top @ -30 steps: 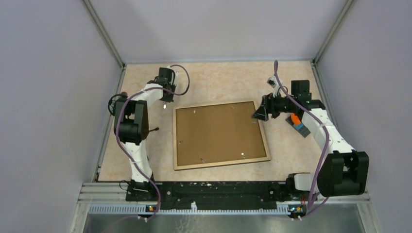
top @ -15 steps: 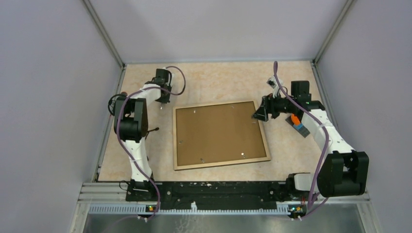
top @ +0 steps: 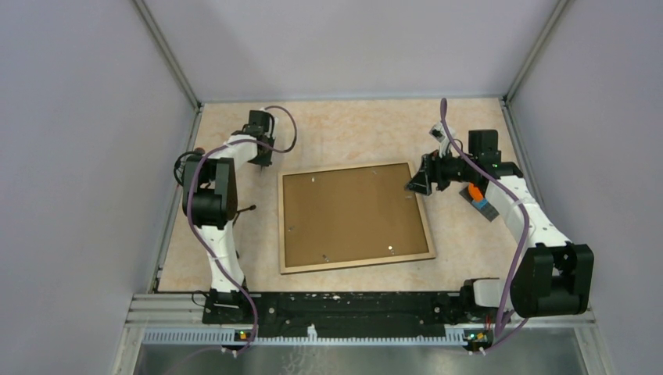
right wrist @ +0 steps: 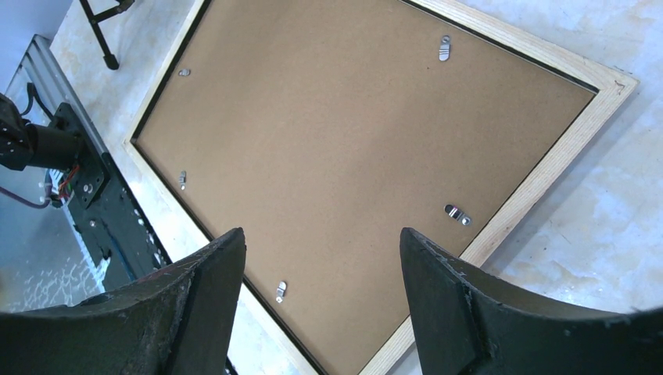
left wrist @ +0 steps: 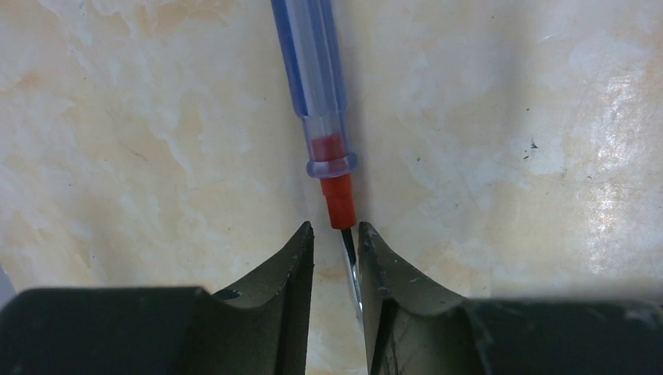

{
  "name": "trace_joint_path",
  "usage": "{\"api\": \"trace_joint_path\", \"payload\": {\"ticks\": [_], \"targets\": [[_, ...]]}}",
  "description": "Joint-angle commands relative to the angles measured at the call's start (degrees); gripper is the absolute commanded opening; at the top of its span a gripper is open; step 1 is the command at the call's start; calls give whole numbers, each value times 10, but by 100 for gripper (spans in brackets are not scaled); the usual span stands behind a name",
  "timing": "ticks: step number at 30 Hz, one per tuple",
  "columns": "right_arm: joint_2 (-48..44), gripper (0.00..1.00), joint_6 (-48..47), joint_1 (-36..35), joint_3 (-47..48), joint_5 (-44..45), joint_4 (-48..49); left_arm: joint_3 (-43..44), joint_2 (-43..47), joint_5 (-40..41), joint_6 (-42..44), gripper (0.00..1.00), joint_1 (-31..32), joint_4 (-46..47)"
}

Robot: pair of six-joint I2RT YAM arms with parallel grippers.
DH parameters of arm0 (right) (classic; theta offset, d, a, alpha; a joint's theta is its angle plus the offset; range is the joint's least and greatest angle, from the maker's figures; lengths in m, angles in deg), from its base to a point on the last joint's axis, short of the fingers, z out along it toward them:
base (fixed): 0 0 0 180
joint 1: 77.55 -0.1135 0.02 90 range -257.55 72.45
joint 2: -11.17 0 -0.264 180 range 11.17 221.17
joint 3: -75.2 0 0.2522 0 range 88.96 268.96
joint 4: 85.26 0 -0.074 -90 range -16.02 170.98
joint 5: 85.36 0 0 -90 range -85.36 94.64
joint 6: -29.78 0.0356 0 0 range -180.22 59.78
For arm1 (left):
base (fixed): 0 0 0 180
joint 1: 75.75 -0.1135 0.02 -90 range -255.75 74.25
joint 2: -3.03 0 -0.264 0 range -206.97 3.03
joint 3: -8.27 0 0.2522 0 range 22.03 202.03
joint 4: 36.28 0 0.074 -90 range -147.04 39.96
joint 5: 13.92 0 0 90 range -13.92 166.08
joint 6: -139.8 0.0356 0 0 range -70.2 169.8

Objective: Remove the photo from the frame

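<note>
Marbled tabletop (top: pixel 352 129), frame (top: pixel 352 215) back-up, right tool (top: pixel 415 186) near its corner

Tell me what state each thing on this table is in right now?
Large rectangular light-wood-edged picture frame: lying face down, brown backing board in place.
Blue-handled screwdriver with red collar: lying flat on the marbled table.
Left gripper: jaws slightly parted around the screwdriver's shaft.
Right gripper: wide open, empty, above the frame.
Photo: not visible.

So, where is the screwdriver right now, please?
In the left wrist view, the screwdriver sits with its shaft inside the slightly open left gripper, near the far left corner of the frame.
</note>
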Motion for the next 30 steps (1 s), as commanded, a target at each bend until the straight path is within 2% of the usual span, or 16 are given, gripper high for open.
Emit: {"api": "trace_joint_path", "payload": {"ticks": [1, 6, 13, 19, 30], "targets": [[-17, 71, -12, 6, -1, -14, 18, 1, -24, -24, -11, 34, -4, -18], [-17, 71, -12, 6, -3, -14, 18, 4, -23, -30, -12, 38, -4, -22], [-14, 71, -13, 6, -3, -14, 18, 4, 6, -52, -14, 55, -4, -36], [-11, 71, -13, 6, -3, -15, 19, -23, 56, -74, -7, 59, 12, -37], [-22, 72, -10, 6, -7, -8, 24, -57, 176, -39, 54, 61, 120, -22]]}}
